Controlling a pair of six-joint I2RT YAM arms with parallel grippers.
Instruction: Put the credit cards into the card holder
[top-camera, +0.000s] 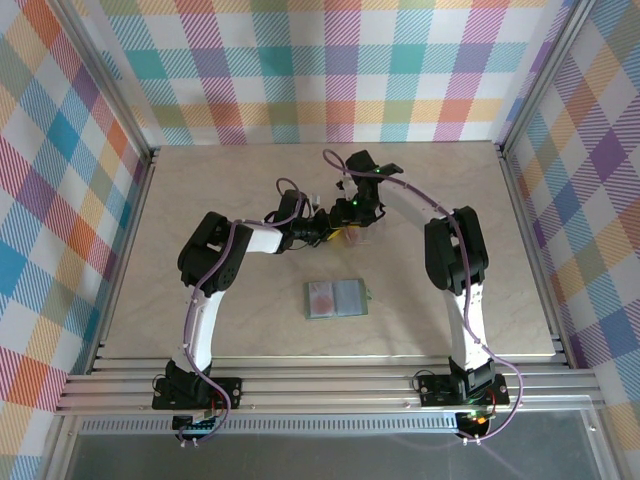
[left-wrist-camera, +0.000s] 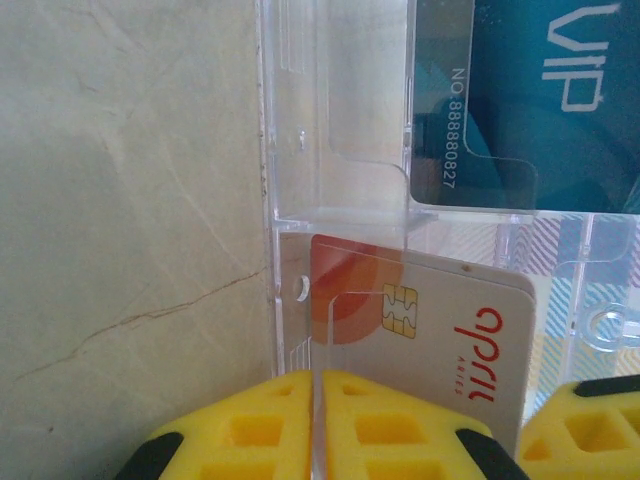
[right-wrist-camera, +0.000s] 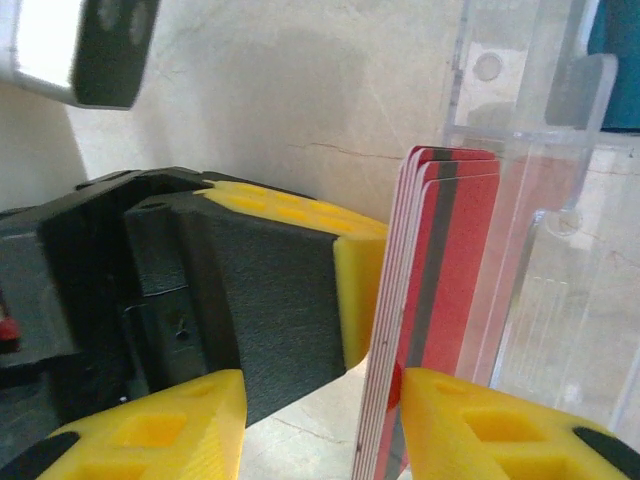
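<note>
Pinching clear rack (left-wrist-camera: 340, 200) w/ left hand (left-wrist-camera: 318, 400)

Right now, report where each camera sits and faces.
Top external: above and behind the bases, looking down at the table; both arms show.
Left wrist: on the left arm, facing the clear rack; left gripper clamps its wall.
Right wrist: on the right arm, facing the red cards, right gripper open around them.
Both wrist views share the rack.

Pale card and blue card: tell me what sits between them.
A clear shelf of the rack separates them in the left wrist view: the blue card stands above it, the pale card below.
</note>
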